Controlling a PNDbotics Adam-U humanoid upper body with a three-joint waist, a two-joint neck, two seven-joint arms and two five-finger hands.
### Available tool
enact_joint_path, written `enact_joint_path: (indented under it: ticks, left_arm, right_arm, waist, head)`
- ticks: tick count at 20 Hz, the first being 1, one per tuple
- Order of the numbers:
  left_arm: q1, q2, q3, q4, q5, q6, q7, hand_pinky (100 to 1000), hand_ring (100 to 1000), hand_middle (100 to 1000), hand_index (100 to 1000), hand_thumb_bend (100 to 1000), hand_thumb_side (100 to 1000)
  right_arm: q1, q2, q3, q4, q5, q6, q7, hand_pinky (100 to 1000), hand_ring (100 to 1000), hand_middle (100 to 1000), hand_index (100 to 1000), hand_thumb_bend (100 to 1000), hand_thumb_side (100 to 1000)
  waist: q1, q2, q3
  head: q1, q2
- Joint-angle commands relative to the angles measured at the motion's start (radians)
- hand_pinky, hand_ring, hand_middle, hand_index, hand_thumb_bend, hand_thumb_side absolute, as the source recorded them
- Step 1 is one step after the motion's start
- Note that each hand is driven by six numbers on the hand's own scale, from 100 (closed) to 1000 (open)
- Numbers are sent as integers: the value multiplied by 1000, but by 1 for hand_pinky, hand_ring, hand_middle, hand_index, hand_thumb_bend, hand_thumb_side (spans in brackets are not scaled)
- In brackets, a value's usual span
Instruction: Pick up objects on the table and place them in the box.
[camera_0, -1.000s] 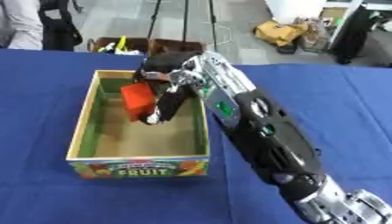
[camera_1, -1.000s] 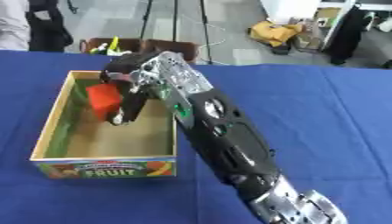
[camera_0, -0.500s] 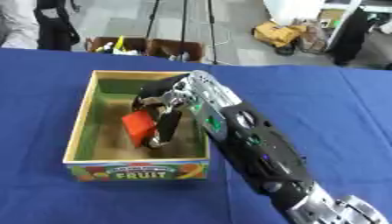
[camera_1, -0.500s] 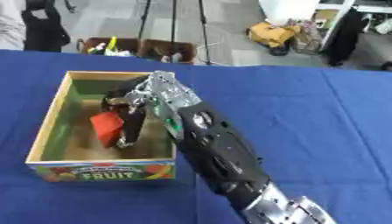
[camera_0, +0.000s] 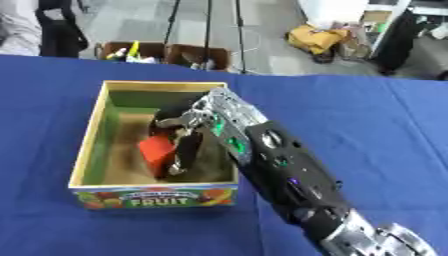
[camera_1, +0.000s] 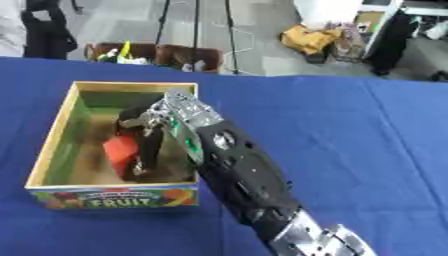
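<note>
A table (camera_0: 367, 125) covered with a blue cloth fills most of both views. On its left part a box (camera_0: 87, 145) is set, open at the top, with pale rims, green inner walls and a brown floor; the word FRUIT and fruit pictures are printed on its near wall. The right arm (camera_0: 289, 180), black with silver joints, is stretched from the near right corner up and leftward over the box's right wall. The right hand (camera_0: 188, 132) is lowered inside the box, its fingers (camera_0: 184, 155) curled downward and closed against a red block (camera_0: 156, 154). The block is found inside the box, near the middle of the floor toward the near wall, just left of the fingers and touching them; whether it rests on the floor cannot be told. The left hand is seen in neither view.
</note>
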Motion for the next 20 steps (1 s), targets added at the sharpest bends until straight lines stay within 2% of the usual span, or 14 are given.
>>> enact_joint_path:
  ticks: [1, 3, 8, 11, 15, 20]
  left_arm:
    - [-11, 10, -3, -20, 0, 1, 0, 300, 689, 555, 500, 100, 852]
    - [-10, 10, -3, -20, 0, 1, -1, 300, 689, 555, 500, 100, 852]
    - [-7, 10, -2, -20, 1, 2, -1, 301, 688, 555, 500, 100, 852]
    - [-6, 11, -1, -20, 1, 2, -1, 301, 688, 555, 500, 100, 852]
    - [-3, 11, -1, -20, 1, 6, -2, 301, 688, 555, 500, 100, 852]
    - [-2, 11, -1, -20, 2, 7, -1, 301, 688, 554, 499, 100, 851]
  right_arm:
    - [-28, -8, 1, -16, 27, -35, 13, 601, 818, 777, 837, 160, 387]
    - [-31, -11, 0, -25, 42, -42, 13, 636, 842, 811, 856, 297, 416]
    - [-39, -22, 1, -53, 87, -55, 13, 655, 862, 845, 879, 476, 476]
    - [-42, -29, -3, -72, 94, -59, 13, 665, 877, 864, 899, 546, 484]
    - [-44, -42, -9, -103, 109, -51, 7, 690, 911, 905, 926, 700, 506]
    - [-43, -49, -16, -117, 125, -38, -1, 740, 941, 964, 1000, 839, 626]
  waist:
    - [6, -20, 1]
    - [7, -21, 0]
    - [8, -27, -3]
    - [11, -31, -6]
    - [14, -35, -9]
    - [18, -37, -13]
  head:
    - [-5, -12]
    - [-6, -11]
    - [-8, -8]
    - [-8, -5]
    - [-6, -1]
    - [-10, 4]
